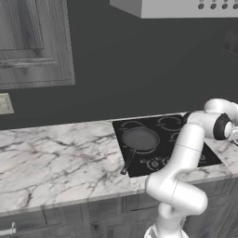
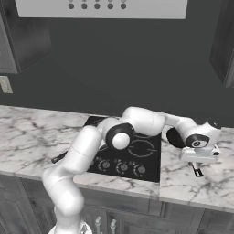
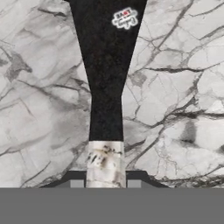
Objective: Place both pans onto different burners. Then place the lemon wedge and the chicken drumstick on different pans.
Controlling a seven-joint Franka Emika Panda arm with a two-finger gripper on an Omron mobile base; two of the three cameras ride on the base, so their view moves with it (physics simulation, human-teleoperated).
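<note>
Gripper: the gripper (image 2: 197,165) hangs low over the marble counter (image 2: 201,187), to the right of the cooktop (image 2: 137,155), pointing down. In the hand view its two finger tips (image 3: 77,178) stand a narrow way apart, one on each side of a pan handle, with the gripper (image 3: 105,179) right at the handle's pale end. I cannot tell whether they press on it or only flank it.

Black pan: the smaller black pan (image 2: 174,136) sits on the counter just beside the cooktop's right edge, partly hidden by the wrist. Its handle (image 3: 105,87) runs from the finger tips up the hand view, widening toward the pan and carrying a small label; in the right base view the dark tip (image 2: 197,171) shows below the hand.

Grey pan: the wider grey pan (image 1: 140,138) rests on the cooktop (image 1: 209,158), on its front left burner, with its long thin handle (image 1: 128,162) reaching forward and left past the cooktop's left edge.

Burners: pale rings (image 1: 169,122) show on the glossy black surface, with knobs (image 2: 122,167) along its front.

Surroundings: a pale range hood (image 2: 100,8) hangs above the cooktop.
</note>
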